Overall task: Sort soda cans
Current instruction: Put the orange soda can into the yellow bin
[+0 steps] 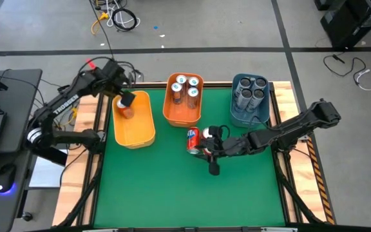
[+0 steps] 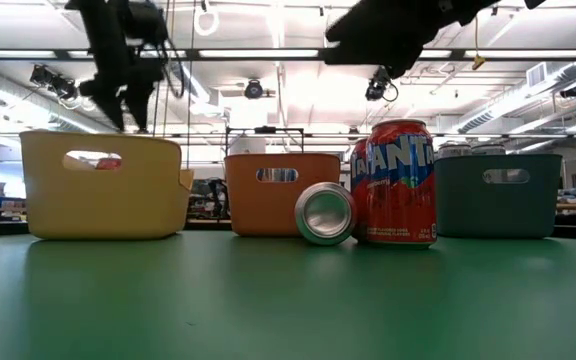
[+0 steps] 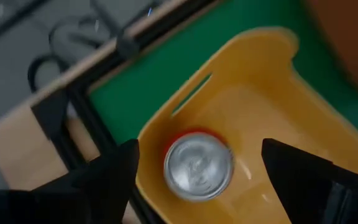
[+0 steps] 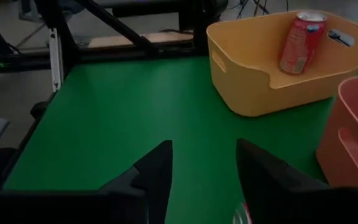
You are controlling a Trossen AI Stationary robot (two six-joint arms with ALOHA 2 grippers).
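Note:
My left gripper (image 1: pixel 126 100) hangs open over the yellow bin (image 1: pixel 140 132). Its fingers stand apart on either side of the silver top of a red can (image 3: pixel 197 165), which stands upright on the bin's floor. My right gripper (image 1: pixel 206 149) is open above three red cans at the table's middle. Two of these cans (image 2: pixel 400 185) stand upright. The other (image 2: pixel 325 212) lies on its side next to them, one end toward the near edge. White cans (image 1: pixel 185 89) stand in the orange bin, and dark grey cans (image 1: pixel 250 90) in the blue bin.
The three bins stand in a row along the far side: yellow (image 2: pixel 103 185), orange (image 2: pixel 258 190) and blue (image 2: pixel 498 195). Bare green mat (image 1: pixel 185 193) stretches from the cans to the near edge. Wooden rails (image 1: pixel 288 96) edge the table on the left and right.

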